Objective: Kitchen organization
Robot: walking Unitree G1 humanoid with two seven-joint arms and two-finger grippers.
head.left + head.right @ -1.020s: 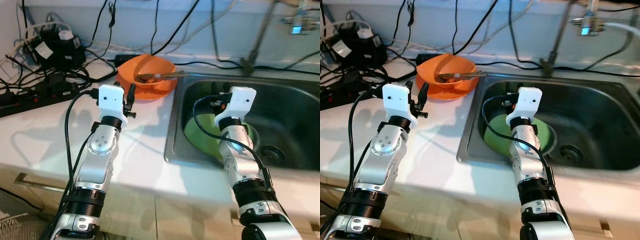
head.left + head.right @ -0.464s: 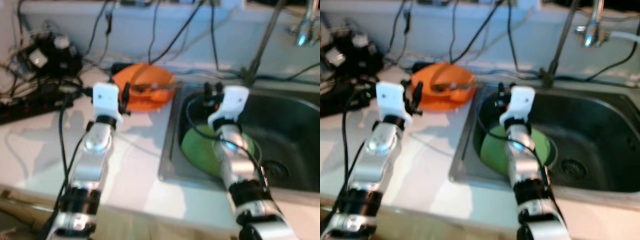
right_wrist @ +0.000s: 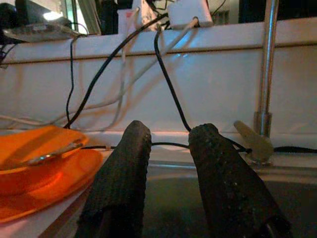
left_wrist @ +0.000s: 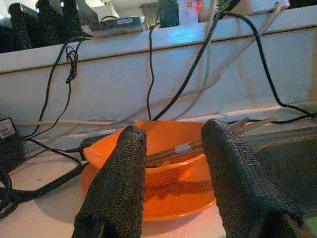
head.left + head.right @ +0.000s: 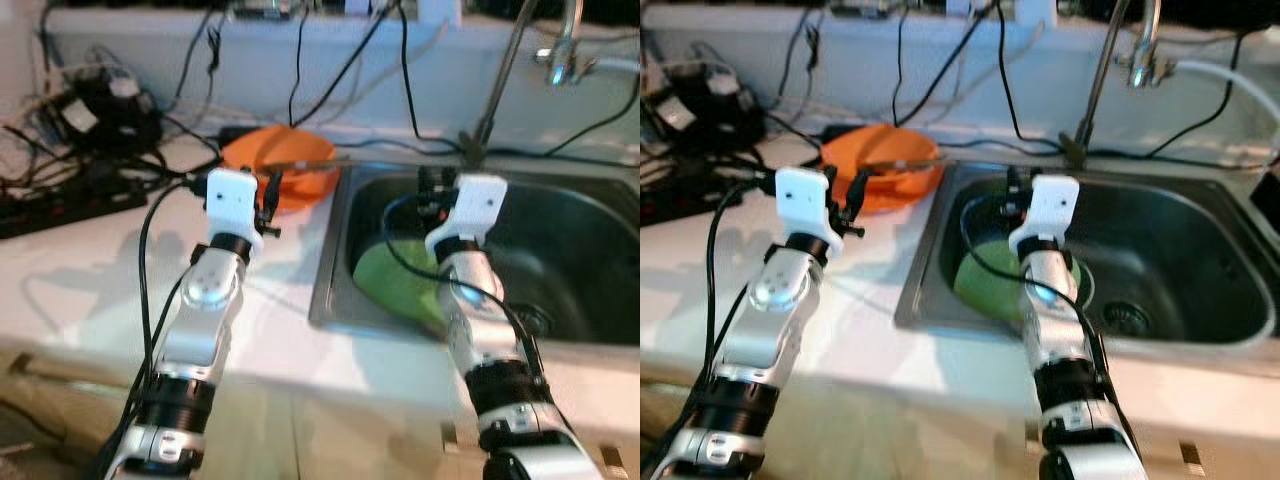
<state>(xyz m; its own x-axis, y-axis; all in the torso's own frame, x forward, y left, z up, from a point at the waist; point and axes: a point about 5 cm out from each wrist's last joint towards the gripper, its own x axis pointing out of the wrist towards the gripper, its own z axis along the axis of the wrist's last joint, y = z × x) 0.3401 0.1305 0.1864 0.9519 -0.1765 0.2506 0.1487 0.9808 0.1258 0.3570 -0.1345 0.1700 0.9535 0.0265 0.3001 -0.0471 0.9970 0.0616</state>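
An orange bowl sits on an orange plate on the white counter, just left of the sink, with chopsticks lying across it. A green plate lies in the steel sink. My left gripper hovers open just in front of the bowl, its fingers apart and nothing between them. My right gripper hangs open above the green plate, over the sink's left part, its fingers pointing at the back wall.
A faucet rises behind the sink. Black cables and a power strip clutter the counter's back left. Bare white counter lies in front of the left arm. A drain sits in the sink bottom.
The camera has shifted and some blur remains. Both arms keep much the same pose; the left gripper now sits slightly nearer the orange bowl.
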